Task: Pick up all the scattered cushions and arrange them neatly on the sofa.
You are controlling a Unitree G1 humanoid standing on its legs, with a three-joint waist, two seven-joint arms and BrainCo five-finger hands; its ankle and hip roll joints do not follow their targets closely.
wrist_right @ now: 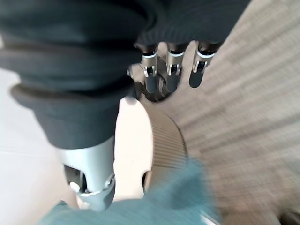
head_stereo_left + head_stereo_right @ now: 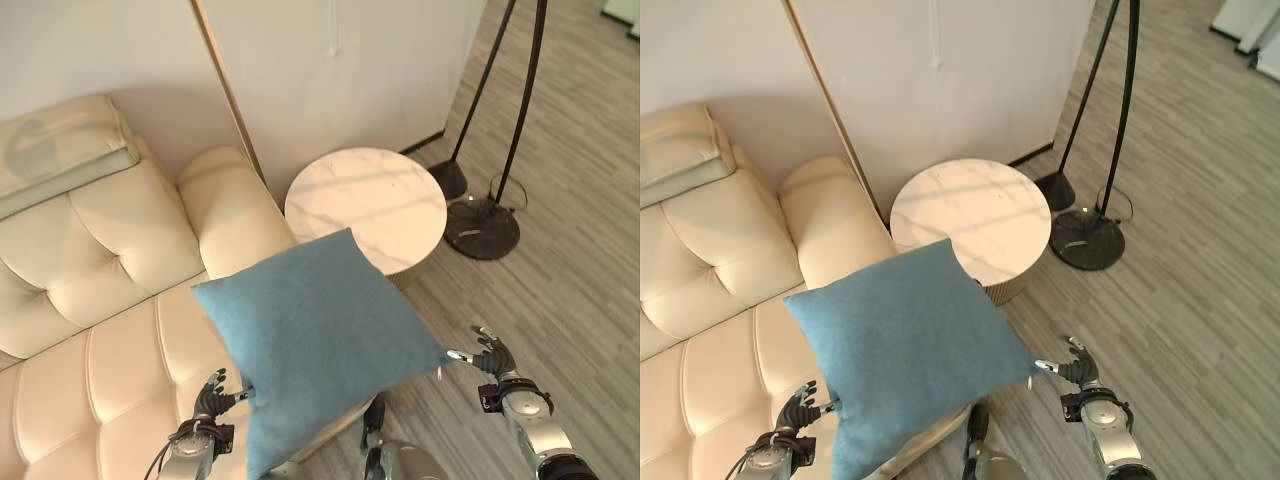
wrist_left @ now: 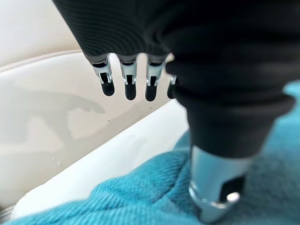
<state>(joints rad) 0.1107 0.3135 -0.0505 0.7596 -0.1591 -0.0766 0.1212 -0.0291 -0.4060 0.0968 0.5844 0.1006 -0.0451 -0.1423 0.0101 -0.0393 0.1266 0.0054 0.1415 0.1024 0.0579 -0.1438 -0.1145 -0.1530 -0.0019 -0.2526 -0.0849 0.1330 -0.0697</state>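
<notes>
The blue cushion [image 2: 315,340] hangs above the cream sofa's [image 2: 110,300] seat edge, just beside the round marble table [image 2: 365,205]. The left hand [image 2: 208,400] and right hand [image 2: 490,358] flank it at opposite sides, fingers loosely spread, holding it between them.

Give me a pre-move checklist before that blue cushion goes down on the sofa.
1. Left hand at the blue cushion's left edge: ok, touching.
2. Right hand at the cushion's right corner: ok, fingertips touching.
3. Firm hold on both sides: cannot tell; the fingers look straight rather than curled.
4. Sofa seat under the cushion free: ok.
5. Cushion clear of the round marble table: ok, held in front of it.
6. Floor lamp base away from the right arm: ok.
</notes>
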